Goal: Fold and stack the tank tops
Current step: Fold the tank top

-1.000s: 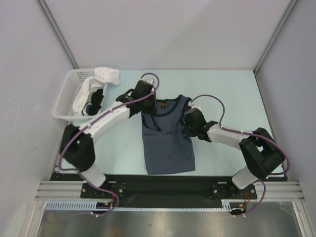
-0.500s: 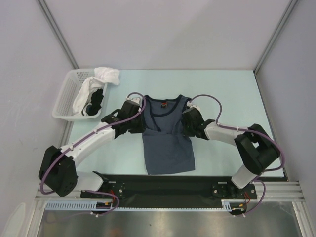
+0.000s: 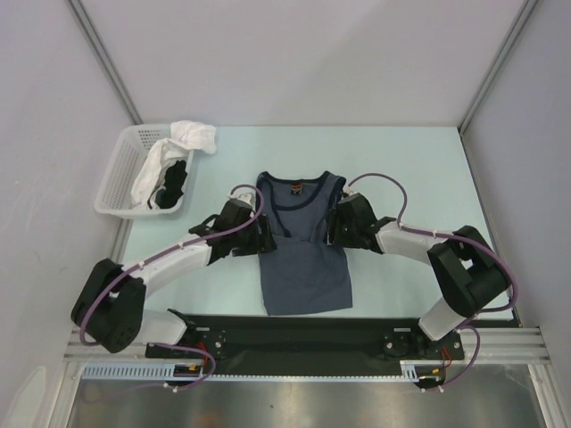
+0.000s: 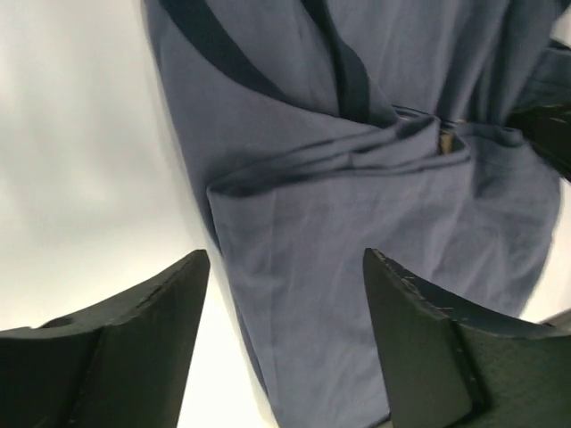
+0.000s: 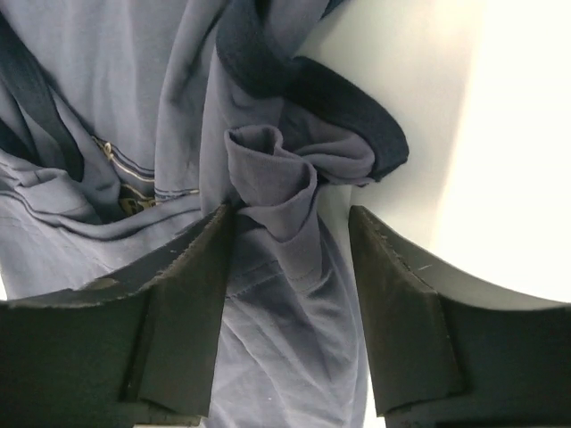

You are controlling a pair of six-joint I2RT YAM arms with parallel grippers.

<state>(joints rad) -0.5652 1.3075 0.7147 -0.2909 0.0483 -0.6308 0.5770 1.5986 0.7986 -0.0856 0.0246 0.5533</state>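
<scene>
The slate-blue tank top [image 3: 303, 259] lies flat mid-table, neckline at the far end, with a creased fold across its middle [image 4: 357, 147]. My left gripper [image 3: 267, 237] hovers at its left edge, open, with cloth [image 4: 294, 294] under the gap of the left gripper [image 4: 285, 259] and nothing pinched. My right gripper [image 3: 334, 226] is at the right edge, open. A bunched fold of blue cloth [image 5: 272, 183] and a dark armhole band [image 5: 357, 125] lie just ahead of the right gripper [image 5: 292, 214]. A black tank top [image 3: 173, 185] lies crumpled in the basket.
A white lattice basket [image 3: 117, 175] stands at the far left, holding a white cloth [image 3: 192, 134] that hangs over its far rim. Grey walls close in the table on three sides. The black base rail [image 3: 294, 332] runs along the near edge.
Both grippers have opened and let go of the blue top. The left arm has swung from the top's far left shoulder down to its left edge. The right gripper has barely moved.
</scene>
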